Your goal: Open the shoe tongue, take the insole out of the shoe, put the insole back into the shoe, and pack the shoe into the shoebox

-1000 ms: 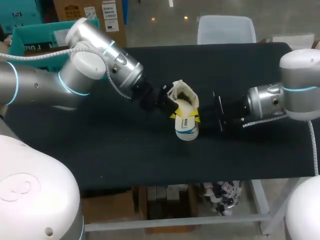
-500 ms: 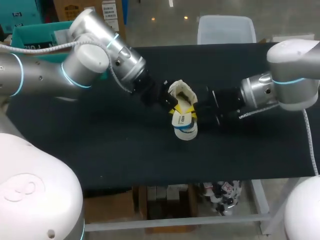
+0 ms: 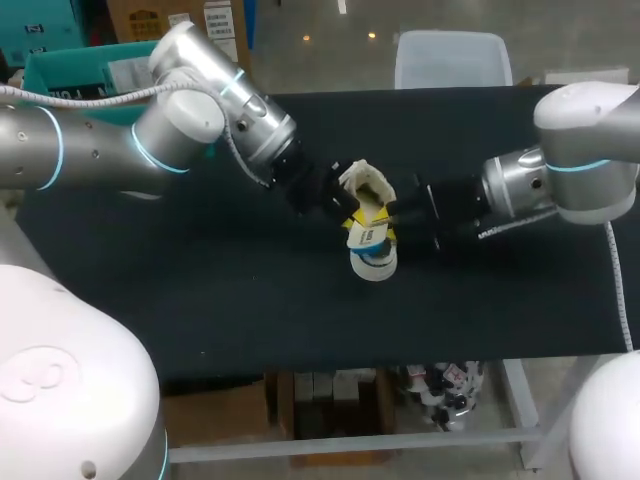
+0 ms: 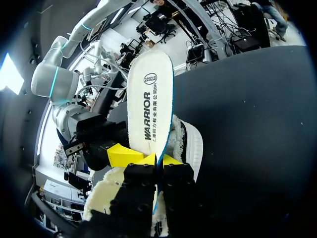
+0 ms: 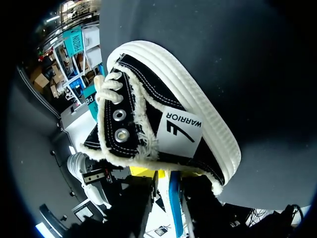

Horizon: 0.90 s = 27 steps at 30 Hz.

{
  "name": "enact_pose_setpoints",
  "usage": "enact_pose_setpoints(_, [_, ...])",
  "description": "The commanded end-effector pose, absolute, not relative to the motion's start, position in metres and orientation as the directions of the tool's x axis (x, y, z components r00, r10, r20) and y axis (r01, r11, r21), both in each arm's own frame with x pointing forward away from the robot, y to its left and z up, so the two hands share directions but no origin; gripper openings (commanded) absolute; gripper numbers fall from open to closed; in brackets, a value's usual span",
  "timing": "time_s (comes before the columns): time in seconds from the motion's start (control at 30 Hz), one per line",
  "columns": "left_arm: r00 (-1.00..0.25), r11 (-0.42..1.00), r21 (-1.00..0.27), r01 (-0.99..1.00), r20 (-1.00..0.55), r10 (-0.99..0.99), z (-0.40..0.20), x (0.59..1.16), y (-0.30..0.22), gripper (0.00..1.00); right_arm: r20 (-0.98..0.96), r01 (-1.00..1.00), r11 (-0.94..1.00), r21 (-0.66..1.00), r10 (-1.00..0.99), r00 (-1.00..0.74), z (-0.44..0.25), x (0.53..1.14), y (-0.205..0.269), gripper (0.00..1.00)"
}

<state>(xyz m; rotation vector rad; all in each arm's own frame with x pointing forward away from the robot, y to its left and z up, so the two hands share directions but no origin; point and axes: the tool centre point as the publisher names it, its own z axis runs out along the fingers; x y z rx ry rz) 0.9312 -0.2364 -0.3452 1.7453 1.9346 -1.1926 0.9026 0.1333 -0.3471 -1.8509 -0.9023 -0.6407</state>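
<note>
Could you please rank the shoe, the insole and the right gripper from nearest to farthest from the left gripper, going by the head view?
1. insole: pinched in the left gripper itself, sticking out toward the table's near edge.
2. shoe: right beside the left gripper, on its right side.
3. right gripper: past the insole, at the shoe's right side.

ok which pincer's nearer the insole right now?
Left. The left pincer is shut on the insole, one finger on each face. The right pincer sits close beside the shoe on the opposite side; whether it touches the insole can't be told.
</note>
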Motion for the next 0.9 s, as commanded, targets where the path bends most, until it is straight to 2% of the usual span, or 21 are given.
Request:
enact_pose_setpoints(0.03, [-0.240, -0.065, -0.385, 0.921, -0.688, 0.685, -0.349, 0.931, -0.237, 0.00, 0.751, 0.804, -0.309, -0.509, 0.297, 0.589, -0.341, 0.887, 0.127, 0.44])
enact_pose_setpoints(0.2, [-0.247, -0.060, -0.386, 0.921, -0.694, 0.676, -0.349, 0.929, -0.234, 0.00, 0.757, 0.804, -0.311, -0.507, 0.286, 0.587, -0.341, 0.880, 0.124, 0.37])
enact_pose_setpoints(0.37, [-0.248, -0.059, -0.385, 0.921, -0.698, 0.672, -0.349, 0.927, -0.235, 0.00, 0.765, 0.809, -0.288, -0.512, 0.276, 0.582, -0.343, 0.878, 0.126, 0.20])
enact_pose_setpoints(0.5, [-0.249, -0.060, -0.384, 0.921, -0.700, 0.669, -0.349, 0.926, -0.235, 0.00, 0.769, 0.813, -0.270, -0.515, 0.273, 0.578, -0.345, 0.878, 0.129, 0.18])
enact_pose_setpoints(0.53, [-0.249, -0.060, -0.384, 0.921, -0.701, 0.668, -0.349, 0.926, -0.236, 0.00, 0.768, 0.814, -0.264, -0.518, 0.275, 0.578, -0.346, 0.878, 0.130, 0.13])
enact_pose_setpoints(0.57, [-0.249, -0.061, -0.385, 0.921, -0.701, 0.668, -0.349, 0.925, -0.236, 0.00, 0.768, 0.814, -0.263, -0.518, 0.275, 0.578, -0.346, 0.879, 0.130, 0.04])
enact_pose_setpoints(0.6, [-0.249, -0.061, -0.386, 0.921, -0.701, 0.669, -0.349, 0.925, -0.237, 0.00, 0.769, 0.815, -0.260, -0.518, 0.276, 0.577, -0.346, 0.879, 0.131, 0.00])
enact_pose_setpoints(0.7, [-0.251, -0.058, -0.390, 0.919, -0.693, 0.676, -0.346, 0.922, -0.237, 0.00, 0.773, 0.819, -0.250, -0.516, 0.276, 0.571, -0.346, 0.878, 0.131, 0.00])
enact_pose_setpoints(0.77, [-0.247, -0.062, -0.390, 0.919, -0.690, 0.681, -0.343, 0.919, -0.235, 0.33, 0.775, 0.821, -0.255, -0.511, 0.277, 0.568, -0.344, 0.878, 0.131, 0.00])
enact_pose_setpoints(0.83, [-0.239, -0.069, -0.386, 0.920, -0.690, 0.683, -0.339, 0.916, -0.234, 0.39, 0.775, 0.822, -0.258, -0.508, 0.279, 0.567, -0.344, 0.878, 0.130, 0.00])
enact_pose_setpoints(0.9, [-0.233, -0.071, -0.382, 0.922, -0.690, 0.685, -0.336, 0.912, -0.233, 0.38, 0.776, 0.822, -0.261, -0.506, 0.280, 0.566, -0.343, 0.878, 0.130, 0.00])
